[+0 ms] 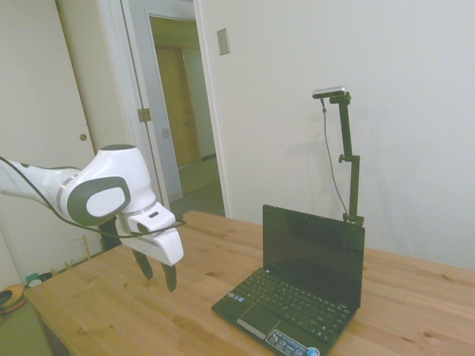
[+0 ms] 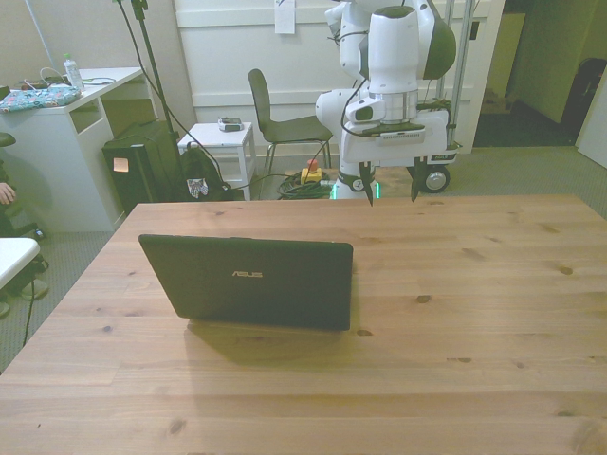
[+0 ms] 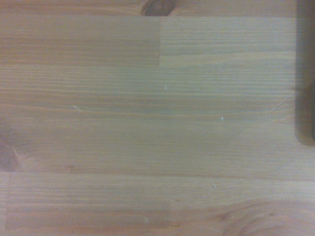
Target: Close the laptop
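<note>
The laptop [image 1: 304, 285] is a small black netbook standing open on the wooden table [image 1: 111, 311], its screen upright. From the front view I see its matte lid [image 2: 248, 280] with a small silver logo, toward the front view's left. My gripper [image 1: 157, 273] hangs open above the table, apart from the laptop and left of it in the side view. In the front view the gripper [image 2: 391, 188] is over the table's far edge, its two dark fingers spread with nothing between them. The wrist view shows bare wood and a dark edge, probably the laptop [image 3: 306, 98].
Beyond the table's far edge are a dark chair [image 2: 285, 123], a small white side table [image 2: 218, 142] and a white desk [image 2: 57, 123]. A doorway [image 1: 182, 111] opens behind the arm in the side view.
</note>
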`<state>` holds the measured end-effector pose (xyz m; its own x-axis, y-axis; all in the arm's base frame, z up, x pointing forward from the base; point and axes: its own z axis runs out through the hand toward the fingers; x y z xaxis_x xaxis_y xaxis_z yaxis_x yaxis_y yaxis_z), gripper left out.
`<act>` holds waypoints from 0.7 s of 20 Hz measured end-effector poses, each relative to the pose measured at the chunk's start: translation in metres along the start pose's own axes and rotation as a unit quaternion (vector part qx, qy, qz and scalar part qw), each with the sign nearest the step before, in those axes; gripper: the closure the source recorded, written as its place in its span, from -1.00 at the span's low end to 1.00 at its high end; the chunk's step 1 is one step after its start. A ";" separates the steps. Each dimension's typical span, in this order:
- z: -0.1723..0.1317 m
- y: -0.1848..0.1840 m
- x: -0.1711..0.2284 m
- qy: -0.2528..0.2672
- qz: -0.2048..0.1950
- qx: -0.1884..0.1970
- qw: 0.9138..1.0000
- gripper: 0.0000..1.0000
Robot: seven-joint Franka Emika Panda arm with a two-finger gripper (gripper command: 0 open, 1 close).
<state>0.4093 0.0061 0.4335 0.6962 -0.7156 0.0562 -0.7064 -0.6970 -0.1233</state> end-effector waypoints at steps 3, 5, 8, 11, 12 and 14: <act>-0.002 -0.001 0.003 0.018 -0.010 -0.013 1.000 -1.00; -0.012 -0.014 0.007 0.052 -0.014 -0.021 0.998 -1.00; -0.027 -0.037 0.028 0.101 -0.013 -0.028 0.994 -1.00; -0.040 -0.052 0.063 0.136 -0.008 -0.034 0.990 -1.00; -0.046 -0.056 0.075 0.146 -0.007 -0.034 0.989 -1.00; -0.060 -0.063 0.100 0.168 -0.002 -0.032 0.985 -1.00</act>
<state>0.5161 -0.0245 0.5067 0.6252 -0.6801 0.3829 -0.7175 -0.6939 -0.0608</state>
